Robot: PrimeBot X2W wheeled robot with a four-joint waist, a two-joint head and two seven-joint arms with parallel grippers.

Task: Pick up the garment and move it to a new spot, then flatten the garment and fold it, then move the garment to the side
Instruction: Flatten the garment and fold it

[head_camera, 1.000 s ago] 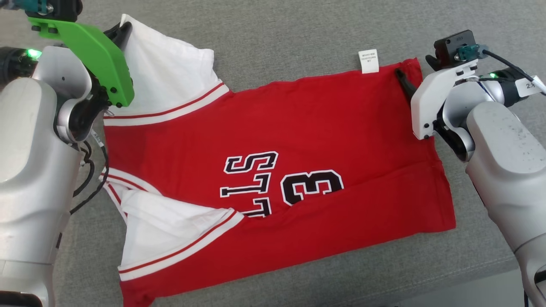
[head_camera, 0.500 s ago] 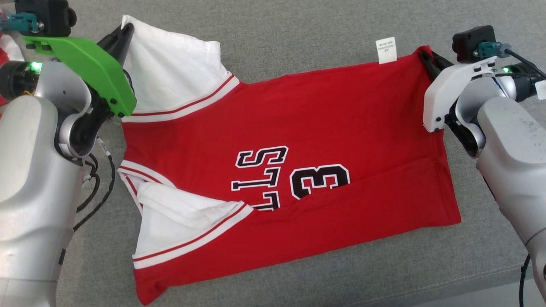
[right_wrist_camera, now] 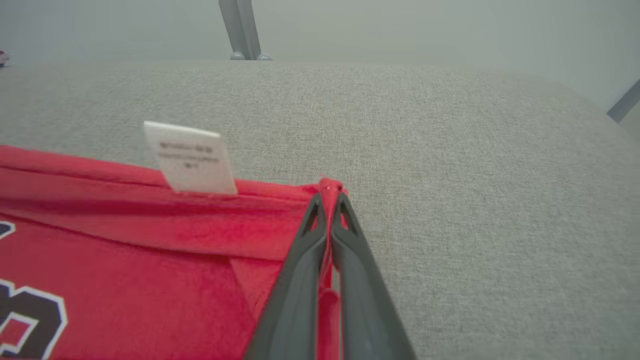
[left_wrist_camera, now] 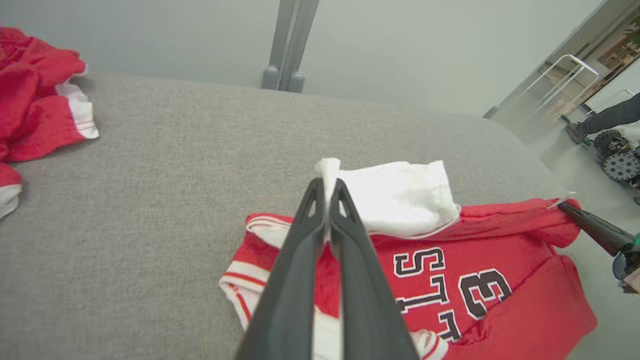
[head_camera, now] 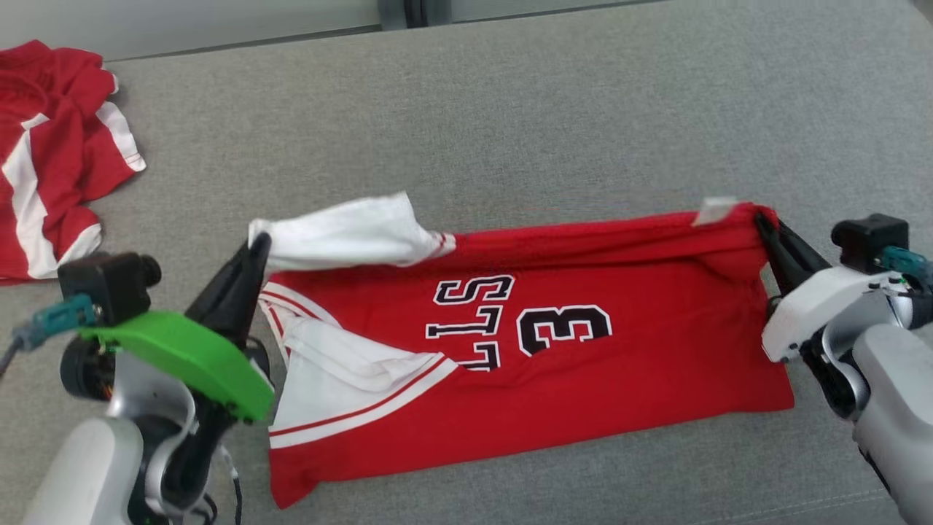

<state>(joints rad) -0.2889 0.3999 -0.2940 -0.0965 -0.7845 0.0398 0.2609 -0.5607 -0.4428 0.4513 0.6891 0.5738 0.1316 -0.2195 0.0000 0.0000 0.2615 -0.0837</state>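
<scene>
Room: grey cushion [head_camera: 510,131] wide beyond the far edge; crumpled red heap [head_camera: 51,146] far left.
Jersey [head_camera: 583,379]: mid-cushion, red with white sleeves — far edge raised.
Left gripper [head_camera: 257,246]: clamped on white sleeve.
Right gripper [head_camera: 760,217]: clamped on red hem corner.

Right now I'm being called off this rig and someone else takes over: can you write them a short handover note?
Left gripper: shut on the white sleeve of the jersey, far left corner.
Right gripper: shut on the jersey's far right corner, beside the label.
Jersey: near side folded in over part of the number, on the grey fabric surface; far edge raised, near edge resting. A second red-and-white garment lies crumpled at far left.
Done: near side folded in, both far corners gripped.
Left: probably fold the far edge over, then move it aside.
</scene>
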